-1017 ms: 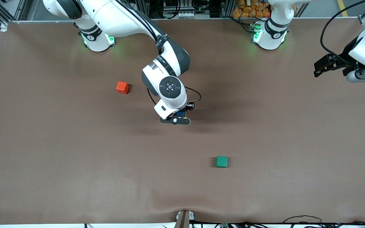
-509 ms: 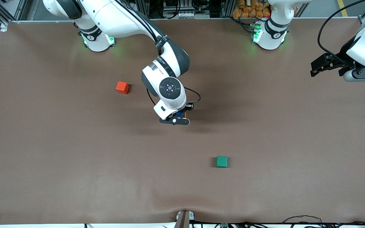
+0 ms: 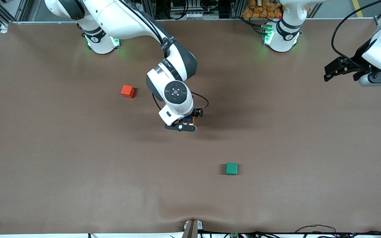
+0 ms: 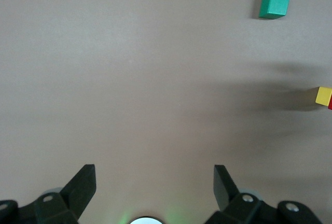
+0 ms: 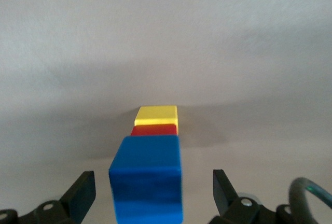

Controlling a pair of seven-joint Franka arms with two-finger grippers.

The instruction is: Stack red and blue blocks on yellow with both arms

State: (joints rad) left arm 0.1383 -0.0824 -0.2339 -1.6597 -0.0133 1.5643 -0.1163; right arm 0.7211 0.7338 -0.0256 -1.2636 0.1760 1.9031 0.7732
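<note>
**Three-cube stack at desk centre, right jaws parted around it**

Nearest the front camera: the desk (image 3: 78, 185) edge, with a wide bare band of brown surface along it.

Green cube (image 3: 232, 168): alone on open surface, nearer the camera than everything else, well apart from the stack, bare desk on all four sides. It also shows in the left wrist view (image 4: 274, 5).

Desk centre: right gripper (image 3: 186, 123), its arm reaching in from the base at the right arm's end. In the right wrist view the blue cube (image 5: 147, 182) sits topmost, the red cube (image 5: 154, 129) under it, the yellow cube (image 5: 156, 114) lowest. The stack reads slightly staggered, though how true the edges line up cannot be told. Fingers (image 5: 82, 193) stand wide to either side of the blue cube, a clear gap on both flanks: jaws open, touching nothing. From the front camera only a sliver of blue (image 3: 188, 119) shows under the wrist. Desk around the stack is bare.

Orange-red cube (image 3: 127, 91): farther from the camera than the stack, toward the right arm's end, well apart from it.

Left gripper (image 3: 334, 70): waits, held over the desk near the edge at the left arm's end. Left wrist view shows its fingers (image 4: 83, 185) spread wide with nothing between, so jaws open. A corner of the yellow cube (image 4: 323, 96) shows at that frame's edge.
</note>
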